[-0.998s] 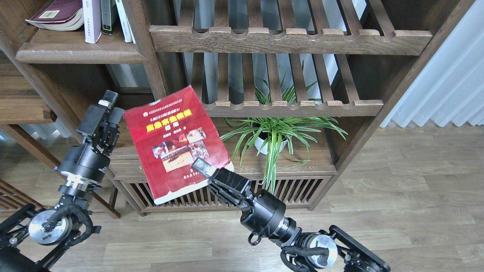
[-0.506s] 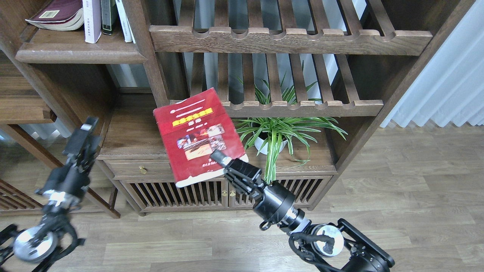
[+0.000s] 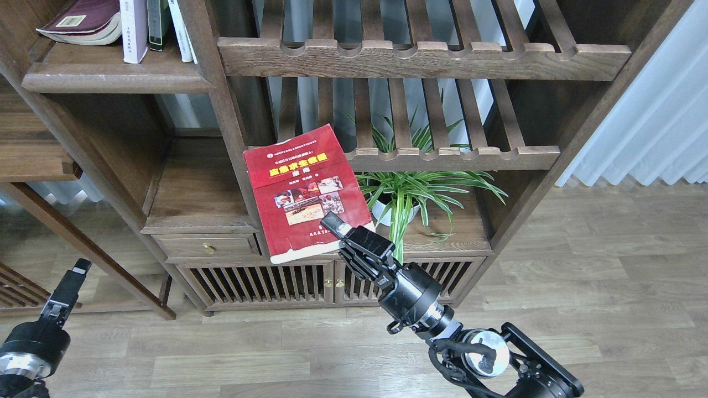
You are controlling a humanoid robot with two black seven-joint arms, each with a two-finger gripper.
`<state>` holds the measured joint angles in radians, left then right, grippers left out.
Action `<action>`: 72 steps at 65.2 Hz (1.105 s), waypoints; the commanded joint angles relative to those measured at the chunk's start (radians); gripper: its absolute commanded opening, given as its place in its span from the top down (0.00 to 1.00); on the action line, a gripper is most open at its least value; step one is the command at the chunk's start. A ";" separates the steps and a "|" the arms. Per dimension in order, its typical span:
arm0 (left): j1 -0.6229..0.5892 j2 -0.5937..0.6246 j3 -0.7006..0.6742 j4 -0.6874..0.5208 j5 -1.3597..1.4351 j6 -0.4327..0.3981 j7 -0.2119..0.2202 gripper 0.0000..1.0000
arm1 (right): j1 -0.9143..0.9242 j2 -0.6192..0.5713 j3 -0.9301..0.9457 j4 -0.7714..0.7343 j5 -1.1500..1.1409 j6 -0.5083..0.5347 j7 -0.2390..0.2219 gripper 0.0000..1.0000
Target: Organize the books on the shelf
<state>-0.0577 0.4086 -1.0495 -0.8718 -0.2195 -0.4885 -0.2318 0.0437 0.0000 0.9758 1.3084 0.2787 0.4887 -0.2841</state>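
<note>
1. The walnut-coloured bookcase [image 3: 232,127] fills the upper part of the head view. It has slatted shelves [image 3: 426,55] with notched front rails in the middle and at the right, and a cabinet with a small drawer [image 3: 206,246] at the bottom.
2. The solid shelf board [image 3: 119,77] is at the top left corner of the bookcase. At its back left lies a maroon book [image 3: 83,22], and just to the right several books stand upright; one is the white book [image 3: 134,30].
3. The red book [image 3: 310,190], with yellow title and small photos, is in the air in front of the cabinet top [image 3: 196,188], near the middle post. It is tilted, its cover toward the camera, well below the solid shelf board.
4. A spider plant [image 3: 409,193] in a white pot stands on the right part of the cabinet top, just beside the red book.
5. The right gripper [image 3: 337,229] is clamped on the lower right corner of the red book; one finger lies on the cover.
6. The left gripper [image 3: 74,273] is low at the left edge, well apart from everything; it holds nothing, and I cannot tell whether its fingers are apart.
7. I judge the step in hand to be carrying the red book to the shelf. The next move calls for lifting it up and left, turning it upright, and clearing the post.
</note>
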 commanded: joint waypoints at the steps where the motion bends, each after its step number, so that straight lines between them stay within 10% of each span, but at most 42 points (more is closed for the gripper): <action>1: -0.004 -0.040 -0.004 0.004 -0.038 0.000 0.000 0.00 | -0.007 0.000 0.001 0.000 -0.001 0.000 0.000 0.99; 34: -0.057 -0.024 0.184 0.109 0.051 0.000 0.054 0.00 | -0.031 0.000 0.001 0.000 -0.012 0.000 -0.012 0.99; 48: -0.160 -0.013 0.189 0.129 0.035 0.000 0.296 0.00 | -0.031 0.000 0.001 0.000 -0.029 0.000 -0.014 0.99; 72: -0.130 -0.054 0.134 -0.228 -0.405 0.000 0.512 0.00 | -0.033 0.000 0.004 -0.001 -0.030 0.000 -0.014 0.99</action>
<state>-0.2311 0.3656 -0.8894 -1.0616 -0.5728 -0.4800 0.2347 0.0122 0.0000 0.9769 1.3060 0.2468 0.4887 -0.2978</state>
